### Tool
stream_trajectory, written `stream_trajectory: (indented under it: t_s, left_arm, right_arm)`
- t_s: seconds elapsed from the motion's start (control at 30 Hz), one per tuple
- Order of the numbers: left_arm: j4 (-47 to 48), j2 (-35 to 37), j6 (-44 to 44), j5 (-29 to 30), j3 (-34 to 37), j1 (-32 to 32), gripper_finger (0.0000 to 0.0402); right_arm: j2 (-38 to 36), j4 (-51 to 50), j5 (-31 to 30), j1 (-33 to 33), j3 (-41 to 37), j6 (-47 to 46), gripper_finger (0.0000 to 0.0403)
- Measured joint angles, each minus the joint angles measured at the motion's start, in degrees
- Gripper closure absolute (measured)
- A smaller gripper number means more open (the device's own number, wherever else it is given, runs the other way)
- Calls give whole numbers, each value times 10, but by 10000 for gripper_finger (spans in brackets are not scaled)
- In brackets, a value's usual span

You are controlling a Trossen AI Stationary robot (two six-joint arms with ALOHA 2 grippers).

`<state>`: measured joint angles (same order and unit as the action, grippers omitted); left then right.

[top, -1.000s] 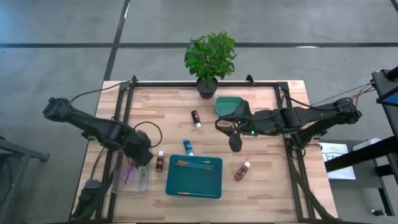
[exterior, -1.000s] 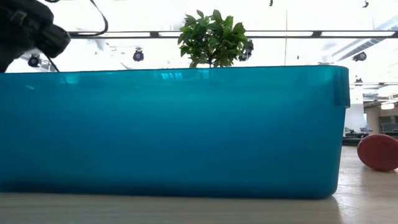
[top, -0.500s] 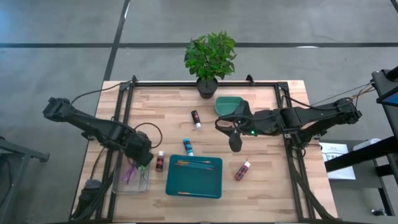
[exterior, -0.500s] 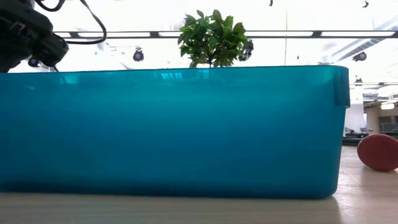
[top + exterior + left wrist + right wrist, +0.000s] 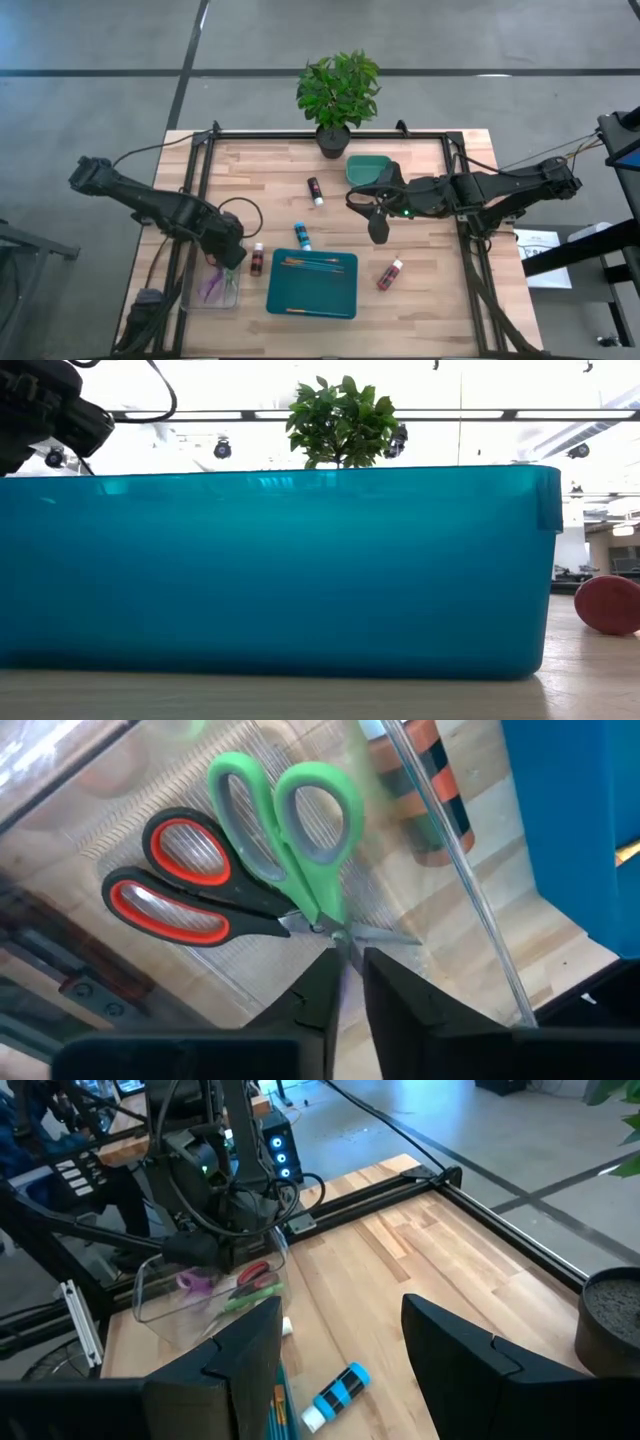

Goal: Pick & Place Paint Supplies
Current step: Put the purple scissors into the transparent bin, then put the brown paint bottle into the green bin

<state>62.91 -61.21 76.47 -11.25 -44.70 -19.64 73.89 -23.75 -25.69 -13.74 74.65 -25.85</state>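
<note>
Across your low view the teal tray [image 5: 280,570] hides most things; overhead, brushes [image 5: 311,263] lie inside, bottles [image 5: 302,237] beside. Your left gripper [image 5: 347,963], barely parted, empty, hovers over scissors [image 5: 290,840]; right gripper [image 5: 340,1345] gapes empty. No readable labels.

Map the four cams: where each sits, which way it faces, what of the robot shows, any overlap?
High: overhead, straight down on the table; both arms show.
Low: table height, level, filled by the teal tray; left arm at top corner.
Left wrist: over the clear bin with scissors; left pincer fingers show.
Right wrist: across the table; right pincer open.
Shared: blue bottle also shows from overhead.
</note>
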Motion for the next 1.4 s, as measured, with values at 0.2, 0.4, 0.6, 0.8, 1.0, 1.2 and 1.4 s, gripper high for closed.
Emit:
stream_trajectory:
  t_s: [0.2, 0.4, 0.6, 0.8, 1.0, 1.2, 1.4]
  left_arm:
    - [1, 0, -2, -4, -2, 0, 292]
    - [7, 0, -2, -24, -14, 0, 241]
    - [7, 0, 0, -70, -66, 10, 231]
    - [7, 0, -12, -65, -134, 43, 231]
    - [8, -34, -101, -85, -189, 136, 231]
    - [94, -163, -298, -172, -274, 271, 231]
    - [267, -330, -517, -166, -405, 386, 231]
  right_arm:
    - [0, 0, 0, 0, 0, -1, 199]
    - [0, 0, 0, 0, 0, -1, 199]
    - [-2, 0, 0, 0, 0, 2, 199]
    - [-2, 0, 0, 0, 0, 8, 199]
    - [-2, 0, 0, 0, 0, 14, 199]
    - [-2, 0, 0, 0, 0, 12, 199]
    - [-3, 0, 0, 0, 0, 3, 199]
